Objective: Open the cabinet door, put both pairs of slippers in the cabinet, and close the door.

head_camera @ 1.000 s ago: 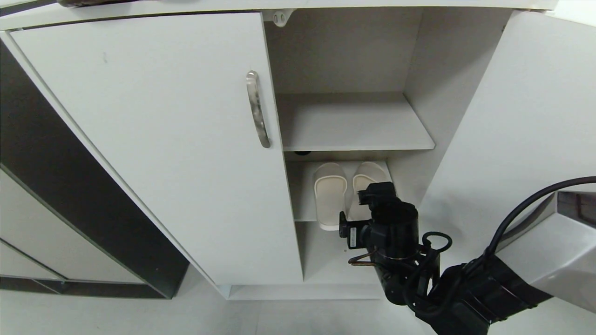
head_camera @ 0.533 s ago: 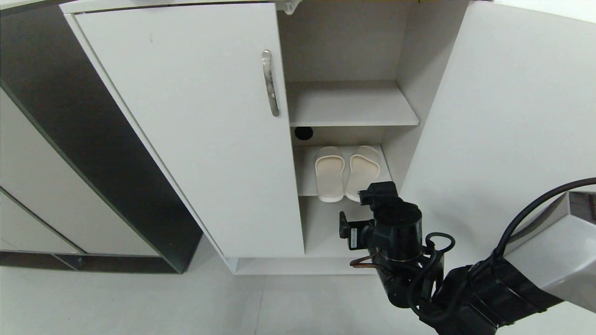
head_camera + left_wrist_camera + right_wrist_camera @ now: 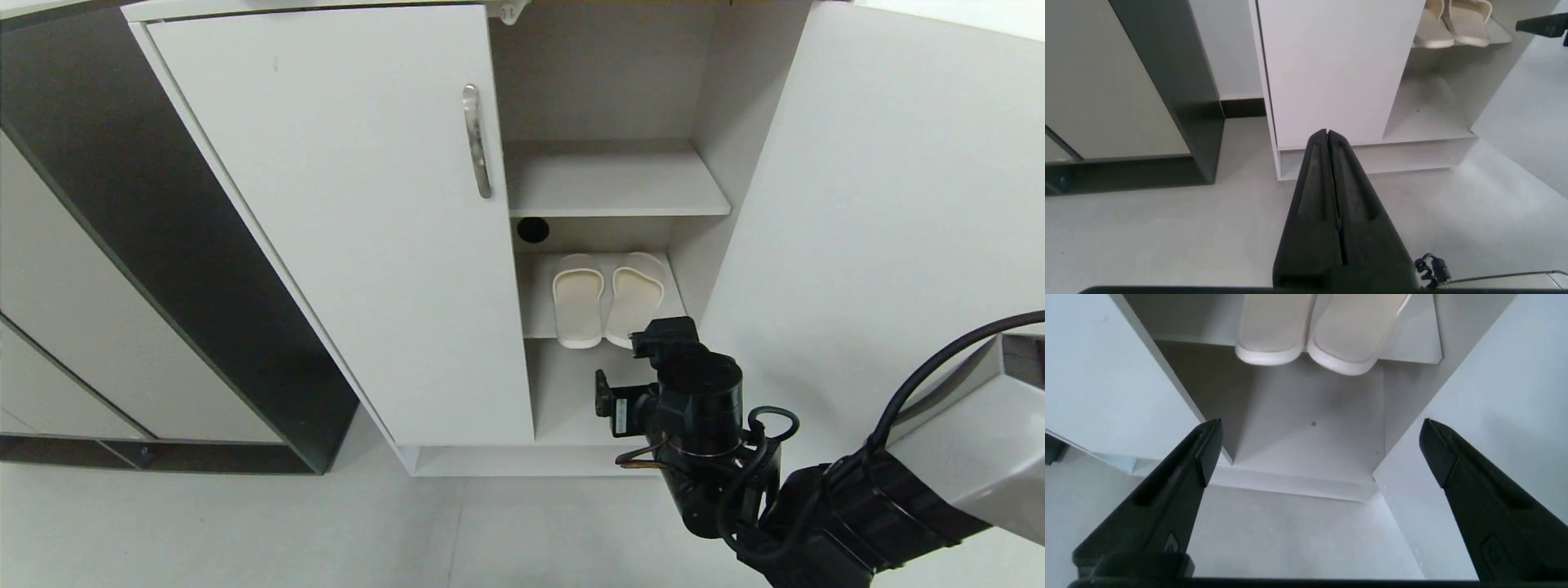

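We see one slipper pair (image 3: 578, 298) on the cabinet's (image 3: 326, 204) middle shelf (image 3: 535, 310); right gripper (image 3: 1320, 434) before the cabinet, jaws apart; left gripper (image 3: 1327, 188) with jaws closed.

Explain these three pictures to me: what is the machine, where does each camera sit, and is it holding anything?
This is a two-armed robot on wheels facing a white cabinet. The wide picture comes from a camera on its head; the other two from cameras on its wrists. The cabinet's right door stands open; the left door is closed. One pair of pale slippers lies on the middle shelf. The right gripper is open and empty, before the lower compartment. The left gripper is shut, holding nothing, over the floor.
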Motion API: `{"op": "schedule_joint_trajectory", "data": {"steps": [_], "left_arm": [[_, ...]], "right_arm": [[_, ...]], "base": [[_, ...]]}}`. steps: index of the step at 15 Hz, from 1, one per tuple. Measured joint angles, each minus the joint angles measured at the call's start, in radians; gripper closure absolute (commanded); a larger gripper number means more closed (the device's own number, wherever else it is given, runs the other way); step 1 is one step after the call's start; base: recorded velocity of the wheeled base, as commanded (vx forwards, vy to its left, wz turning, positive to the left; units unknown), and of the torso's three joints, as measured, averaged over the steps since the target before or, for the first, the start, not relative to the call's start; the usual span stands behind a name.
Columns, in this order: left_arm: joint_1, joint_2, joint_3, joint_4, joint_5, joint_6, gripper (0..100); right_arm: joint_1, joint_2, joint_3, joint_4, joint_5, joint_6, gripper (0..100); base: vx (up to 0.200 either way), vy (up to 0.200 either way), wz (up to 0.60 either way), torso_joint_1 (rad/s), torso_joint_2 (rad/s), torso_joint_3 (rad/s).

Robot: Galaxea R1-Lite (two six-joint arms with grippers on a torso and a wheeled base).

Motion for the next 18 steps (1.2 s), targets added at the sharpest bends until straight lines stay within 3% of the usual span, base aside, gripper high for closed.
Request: {"op": "schedule_joint_trajectory", "data": {"steps": [12,16,18], "left_arm": [[0.0,0.0,0.0,0.0,0.0,0.001,100],[0.0,0.001,0.0,0.0,0.001,0.002,100],[0.0,0.001,0.0,0.0,0.002,0.0,100]], "right_arm": [[-0.003,0.0,0.01,0.0,0.004,-0.001,0],[-0.003,-0.037,0.098,-0.023,0.201,0.001,0],[-0.009,-0.053,0.116,-0.031,0.207,0.001,0]], "base": [[0.0,0.0,0.0,0.002,0.0,0.196],[0.0,0.0,0.0,0.004,0.0,0.076],[0.0,0.0,0.0,0.0,0.0,0.0]]}}
